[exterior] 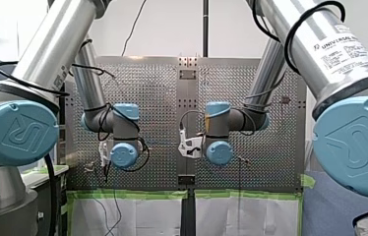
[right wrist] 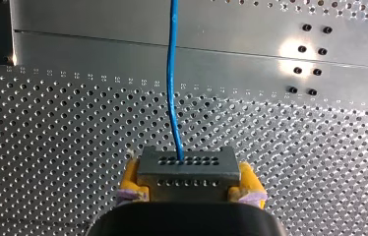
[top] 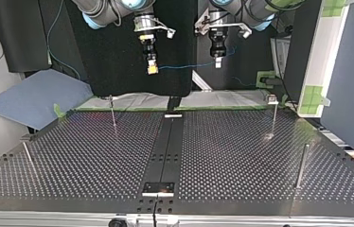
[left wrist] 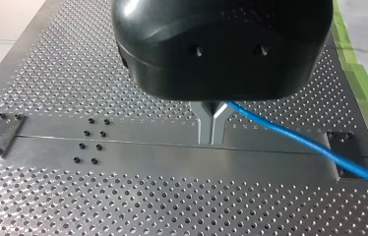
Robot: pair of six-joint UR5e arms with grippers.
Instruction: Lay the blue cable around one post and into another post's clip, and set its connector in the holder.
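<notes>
The connector (right wrist: 187,167) is being clamped between the yellow pads (right wrist: 248,179) of my right gripper (right wrist: 189,178), the blue cable (right wrist: 173,73) running out of its upper row of holes. Further along, the cable is being pinched by the closed metal fingers (left wrist: 204,123) of my left gripper (left wrist: 211,140). "UNIVERSAL ROBOTS" is being shown on my right arm (exterior: 329,44), in the front view only. In the top view alone, both grippers are being held clear above the table (top: 241,156), the cable strung between them, and 4 posts (top: 273,118) are standing near its far and side edges.
</notes>
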